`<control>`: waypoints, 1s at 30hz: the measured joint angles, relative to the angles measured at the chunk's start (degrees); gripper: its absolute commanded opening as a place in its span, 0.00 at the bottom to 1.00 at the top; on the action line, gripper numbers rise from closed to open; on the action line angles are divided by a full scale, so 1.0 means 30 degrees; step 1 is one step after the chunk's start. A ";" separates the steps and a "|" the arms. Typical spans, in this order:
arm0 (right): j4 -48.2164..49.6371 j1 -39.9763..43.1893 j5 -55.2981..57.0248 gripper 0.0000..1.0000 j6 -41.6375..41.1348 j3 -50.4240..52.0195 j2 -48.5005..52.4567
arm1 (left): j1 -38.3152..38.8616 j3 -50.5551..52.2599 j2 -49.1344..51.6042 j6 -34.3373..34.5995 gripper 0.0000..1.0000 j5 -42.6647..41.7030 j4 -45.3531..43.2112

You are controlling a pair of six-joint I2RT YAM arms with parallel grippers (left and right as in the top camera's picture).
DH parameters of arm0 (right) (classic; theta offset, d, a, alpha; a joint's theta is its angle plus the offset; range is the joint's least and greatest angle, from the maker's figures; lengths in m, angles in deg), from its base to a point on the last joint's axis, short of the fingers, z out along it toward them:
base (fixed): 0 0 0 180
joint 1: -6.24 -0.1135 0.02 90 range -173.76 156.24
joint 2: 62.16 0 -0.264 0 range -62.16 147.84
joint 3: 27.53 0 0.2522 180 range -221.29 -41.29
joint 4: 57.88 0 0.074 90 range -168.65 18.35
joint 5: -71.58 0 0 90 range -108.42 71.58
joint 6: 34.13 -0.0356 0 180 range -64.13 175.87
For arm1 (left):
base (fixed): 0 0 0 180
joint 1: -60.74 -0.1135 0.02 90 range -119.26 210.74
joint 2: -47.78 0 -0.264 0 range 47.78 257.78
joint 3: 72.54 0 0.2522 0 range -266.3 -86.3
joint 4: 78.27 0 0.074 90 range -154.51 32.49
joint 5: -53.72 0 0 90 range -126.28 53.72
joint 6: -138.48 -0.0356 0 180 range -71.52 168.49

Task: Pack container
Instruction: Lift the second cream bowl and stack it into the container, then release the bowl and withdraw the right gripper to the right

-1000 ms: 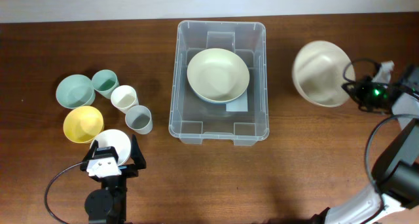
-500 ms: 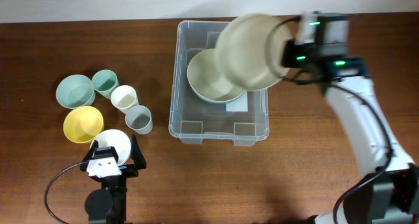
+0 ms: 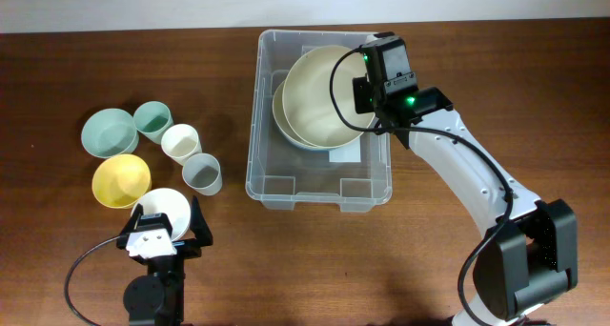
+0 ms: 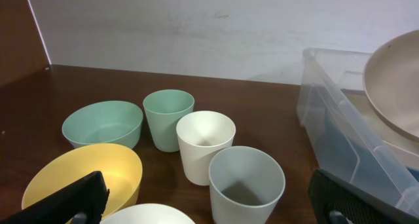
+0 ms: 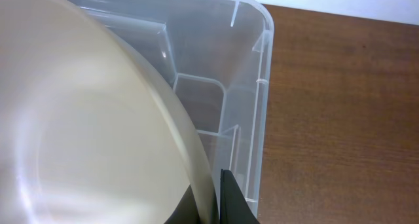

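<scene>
- One cream bowl [image 3: 292, 128] was already sitting in the clear container [image 3: 319, 200], mid-table.
- My right gripper [image 3: 364, 86] was clamped on the rim of a second cream bowl [image 3: 319, 83], tilted over the first and not let go yet.
- My left gripper [image 3: 167, 216] hung wide open, holding nothing, over the white bowl [image 3: 164, 202].
- Left to pack: that one, the teal bowl [image 3: 109, 132], the yellow bowl [image 3: 120, 180], and the green cup [image 3: 152, 120], white cup [image 3: 179, 142] and grey cup [image 3: 201, 173]. Early days, I'd say.

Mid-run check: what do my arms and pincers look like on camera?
The right arm has white links, black joints and a black cable; the right pincer is black, with green lights behind it. The left pincer: black fingers, white block, black looping cable.
</scene>
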 measured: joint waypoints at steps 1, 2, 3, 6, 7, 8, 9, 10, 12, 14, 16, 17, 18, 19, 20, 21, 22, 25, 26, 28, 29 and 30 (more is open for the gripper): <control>0.0066 0.0000 -0.0051 0.04 -0.0007 0.0000 0.0000 | 0.0000 0.0000 0.0000 0.0000 1.00 0.0000 0.0000; 0.0153 0.0000 -0.0146 0.04 -0.0007 0.0000 0.0000 | 0.0000 0.0000 0.0000 0.0000 1.00 0.0000 0.0000; 0.0240 0.0000 -0.0277 0.04 -0.0015 0.0000 0.0000 | 0.0000 0.0000 0.0000 0.0000 1.00 0.0000 0.0000; 0.0576 0.0000 -0.0794 0.04 -0.0022 0.0000 0.0000 | 0.0000 0.0000 0.0000 0.0000 1.00 0.0000 0.0000; 0.0736 0.0000 -0.1027 0.04 -0.0007 0.0000 0.0000 | 0.0000 0.0000 0.0000 0.0000 1.00 0.0000 0.0000; 0.0882 0.0000 -0.1319 0.06 -0.0022 0.0000 0.0007 | 0.0000 0.0000 0.0000 0.0000 1.00 0.0007 0.0000; 0.1005 0.0000 -0.1617 0.21 -0.0022 0.0000 0.0022 | 0.0000 0.0000 0.0000 0.0000 1.00 0.0000 0.0000; 0.1086 0.0000 -0.1872 0.43 -0.0160 0.0000 0.0036 | 0.0000 0.0000 0.0000 0.0000 1.00 0.0000 0.0000; 0.1180 0.0000 -0.2178 0.68 -0.0087 0.0000 0.0073 | 0.0000 0.0000 0.0000 0.0000 1.00 0.0000 0.0007; 0.1224 0.0000 -0.2426 0.89 -0.0022 0.0000 0.0131 | 0.0000 0.0000 0.0000 0.0000 1.00 0.0000 0.0000; 0.1253 0.0000 -0.2637 0.92 -0.0051 0.0000 0.0197 | 0.0000 0.0000 0.0000 0.0000 1.00 0.0000 0.0000; 0.1370 0.0000 -0.2805 0.92 0.0015 0.0000 0.0219 | 0.0000 0.0000 0.0000 0.0000 1.00 0.0000 0.0000; 0.1545 0.0000 -0.3045 0.92 0.0102 0.0000 0.0233 | 0.0000 0.0000 0.0000 0.0000 1.00 0.0000 0.0000; 0.1705 0.0000 -0.3351 0.92 0.0233 0.0000 0.0233 | 0.0000 0.0000 0.0000 0.0000 1.00 0.0000 0.0007; 0.1836 0.0000 -0.3614 0.92 0.0364 0.0000 0.0233 | 0.0000 0.0000 0.0000 0.0000 1.00 0.0000 0.0000; 0.1923 0.0000 -0.3818 0.92 0.0474 0.0000 0.0233 | 0.0000 0.0000 0.0000 0.0000 1.00 0.0000 0.0000; 0.1953 0.0000 -0.4014 0.92 0.0576 0.0000 0.0233 | 0.0000 0.0000 0.0000 0.0000 1.00 0.0000 0.0000; 0.1945 0.0000 -0.4335 0.91 0.0699 0.0000 0.0233 | 0.0000 0.0000 0.0000 0.0000 1.00 0.0000 0.0000; 0.1945 0.0000 -0.4371 0.91 0.0736 0.0000 0.0233 | 0.0000 0.0000 0.0000 0.0000 1.00 0.0007 0.0000; 0.1916 0.0044 -0.4342 0.92 0.0721 0.0000 0.0233 | 0.0000 0.0000 0.0000 0.0000 1.00 0.0007 0.0000; 0.1843 0.0102 -0.4284 0.92 0.0634 0.0000 0.0226 | 0.0000 0.0000 0.0000 0.0000 1.00 0.0000 0.0000; 0.1654 0.0182 -0.4116 0.92 0.0452 0.0000 0.0211 | 0.0000 0.0000 0.0000 0.0000 1.00 0.0000 0.0000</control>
